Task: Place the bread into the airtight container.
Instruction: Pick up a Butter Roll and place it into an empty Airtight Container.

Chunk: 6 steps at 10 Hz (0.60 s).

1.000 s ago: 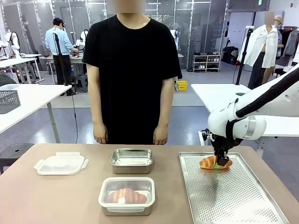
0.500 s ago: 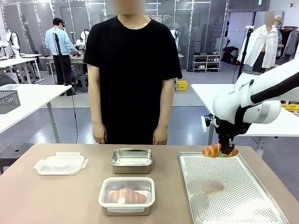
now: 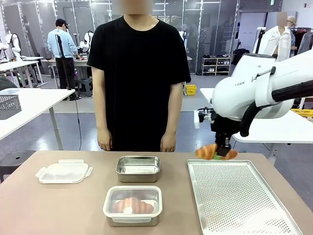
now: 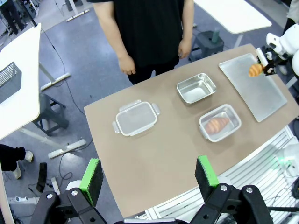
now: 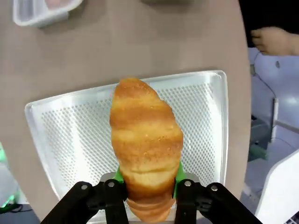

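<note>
As seen from the front: two croissants, two steel containers, one loose lid, one tray. Clamped in the right gripper [image 3: 222,151], one croissant [image 3: 214,152] above the tray's [image 3: 239,205] far left corner, long axis level, running along the desk's [image 3: 49,210] far edge. Second croissant [image 3: 132,205] inside the near container [image 3: 106,205], lying the same way; far container [image 3: 138,168] behind it; lid [image 3: 63,172] toward the left edge.

From the left wrist: left gripper [image 4: 148,172] high over the desk, fingers [image 4: 92,173] wide, holding nothing.

From the right wrist: pads [image 5: 178,173] pinching the croissant's near end, length pointing away along the fingers, over the tray.
</note>
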{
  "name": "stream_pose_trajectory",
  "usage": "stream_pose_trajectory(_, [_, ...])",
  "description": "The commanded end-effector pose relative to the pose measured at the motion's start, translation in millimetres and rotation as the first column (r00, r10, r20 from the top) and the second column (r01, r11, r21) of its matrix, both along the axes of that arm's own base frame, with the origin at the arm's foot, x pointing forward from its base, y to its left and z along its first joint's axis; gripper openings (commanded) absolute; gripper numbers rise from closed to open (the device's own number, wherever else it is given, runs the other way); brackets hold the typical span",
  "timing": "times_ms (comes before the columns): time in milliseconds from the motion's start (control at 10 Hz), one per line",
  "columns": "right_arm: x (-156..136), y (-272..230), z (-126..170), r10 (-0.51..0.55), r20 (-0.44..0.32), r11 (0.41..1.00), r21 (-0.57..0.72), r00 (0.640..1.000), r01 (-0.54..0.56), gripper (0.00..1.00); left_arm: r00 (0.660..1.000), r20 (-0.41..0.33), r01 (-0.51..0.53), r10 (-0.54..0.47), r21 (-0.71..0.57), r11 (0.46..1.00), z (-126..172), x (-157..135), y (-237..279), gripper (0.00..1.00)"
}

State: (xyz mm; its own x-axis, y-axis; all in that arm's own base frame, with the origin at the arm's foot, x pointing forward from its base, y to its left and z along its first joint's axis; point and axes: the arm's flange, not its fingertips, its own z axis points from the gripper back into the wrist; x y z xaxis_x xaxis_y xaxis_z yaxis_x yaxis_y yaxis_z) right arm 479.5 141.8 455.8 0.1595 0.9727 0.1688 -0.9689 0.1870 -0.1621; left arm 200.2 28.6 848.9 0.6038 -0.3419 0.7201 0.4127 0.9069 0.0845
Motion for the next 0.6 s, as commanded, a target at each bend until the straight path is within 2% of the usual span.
stream_pose_trajectory(0, [-3, 42, -10, 0.02, 0.002, 1.0, -0.002, 1.0, -0.02, 0.41, 1.0, -0.001, 0.002, -0.002, -0.004, 1.0, 1, 0, 0, 1.0])
stream_pose_trajectory(200, [-3, 90, -16, 0.053, -0.005, 0.998, -0.037, 0.999, -0.053, 0.41, 1.0, -0.001, 0.002, -0.002, -0.004, 1.0, 1, 0, 0, 1.0])
stream_pose_trajectory(500, [0, 156, -6, 0.102, 0.003, 0.994, -0.049, 0.995, -0.101, 0.41, 1.0, -0.001, 0.002, -0.002, -0.004, 1.0, 1, 0, 0, 1.0])
